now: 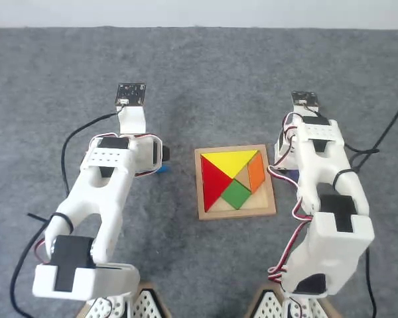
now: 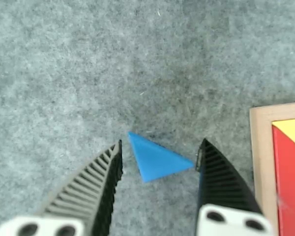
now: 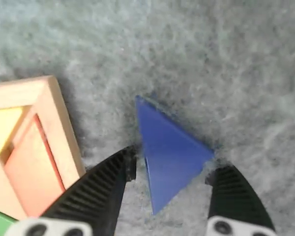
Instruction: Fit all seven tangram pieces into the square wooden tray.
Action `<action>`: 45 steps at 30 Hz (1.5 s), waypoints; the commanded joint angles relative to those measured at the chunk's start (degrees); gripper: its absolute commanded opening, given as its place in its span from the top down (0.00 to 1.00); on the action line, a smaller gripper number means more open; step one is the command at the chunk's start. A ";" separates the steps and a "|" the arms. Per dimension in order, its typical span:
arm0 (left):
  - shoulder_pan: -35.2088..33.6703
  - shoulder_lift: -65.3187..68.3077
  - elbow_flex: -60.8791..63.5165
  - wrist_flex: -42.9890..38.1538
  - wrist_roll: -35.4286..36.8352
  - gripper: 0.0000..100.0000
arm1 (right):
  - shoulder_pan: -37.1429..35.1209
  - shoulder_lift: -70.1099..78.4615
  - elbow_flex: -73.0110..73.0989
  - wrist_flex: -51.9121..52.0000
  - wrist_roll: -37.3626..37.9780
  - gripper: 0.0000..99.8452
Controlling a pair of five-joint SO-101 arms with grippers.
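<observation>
Counts: 1 carpet, 2 arms, 1 tray, 6 coloured pieces.

Carpet (image 1: 205, 86): grey, covers the table.

Left arm (image 1: 99, 199) and right arm (image 1: 328, 199): white, black cables, one on each side of the tray.

Tray (image 1: 237, 213): square, pale wood with a raised rim, flat on the carpet between the arms. Its near-right corner shows bare wood.

In the tray, 4 pieces, flat and edge to edge:
- yellow triangle (image 1: 231, 161), large, along the far rim;
- red triangle (image 1: 212, 182), large, along the left rim;
- orange piece (image 1: 256, 173), slanted four-sided, at the right rim;
- green square (image 1: 236, 194), set on its corner, below the middle.

A tan patch lies between them; cannot tell whether it is a piece or tray floor.

Outside the tray, 2 pieces, both flat on the carpet:
- dark blue triangle (image 3: 169, 147), near the tray's right rim. Right gripper (image 3: 174, 164) is over it, fingers apart, one on each side.
- light blue triangle (image 2: 155, 160), smaller, left of the tray and apart from it. Left gripper (image 2: 161, 147) straddles it, fingers spread; one corner is at a finger, contact not certain.
</observation>
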 commanded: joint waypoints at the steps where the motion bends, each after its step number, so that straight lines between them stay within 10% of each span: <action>1: -0.18 -3.16 -0.31 -1.49 -0.79 0.77 | -0.84 0.40 -2.55 -0.31 1.05 0.88; 18: -0.18 -3.16 -0.31 -1.49 -0.79 0.77 | 2.86 -17.01 3.34 3.12 -3.34 0.91; 24: -0.18 -3.16 -0.31 -1.49 -0.79 0.77 | 1.45 -22.37 2.99 3.30 8.26 0.79; 45: -0.18 -3.16 -0.31 -1.49 -0.79 0.77 | -2.42 9.89 -17.85 1.36 18.37 0.69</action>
